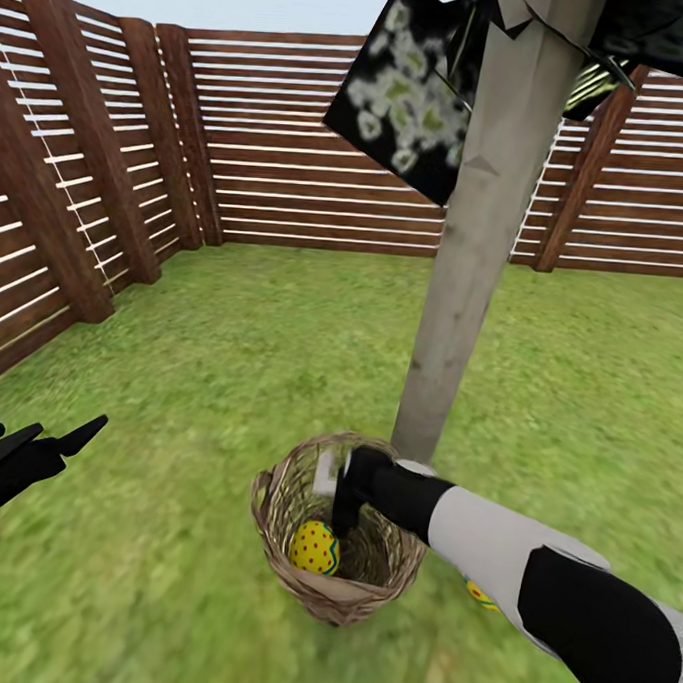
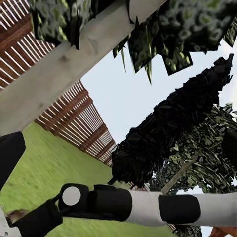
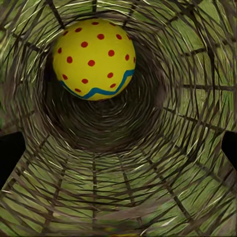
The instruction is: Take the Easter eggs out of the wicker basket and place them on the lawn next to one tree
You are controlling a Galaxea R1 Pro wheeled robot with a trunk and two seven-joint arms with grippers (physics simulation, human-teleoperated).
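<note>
The right gripper (image 1: 345, 512) hung inside the basket (image 1: 283, 504), jaws apart (empty). The egg (image 1: 315, 547) lay just beside it, toward the left arm.

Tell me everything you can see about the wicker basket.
The basket is small, round and tan-brown, woven of open twigs, so grass shows through its walls. It stands upright on the lawn, close in front of the pale tree trunk. A small loop sits on its rim. One yellow egg with red dots and a blue zigzag lies inside, against the wall. The right gripper reaches down into it.
</note>
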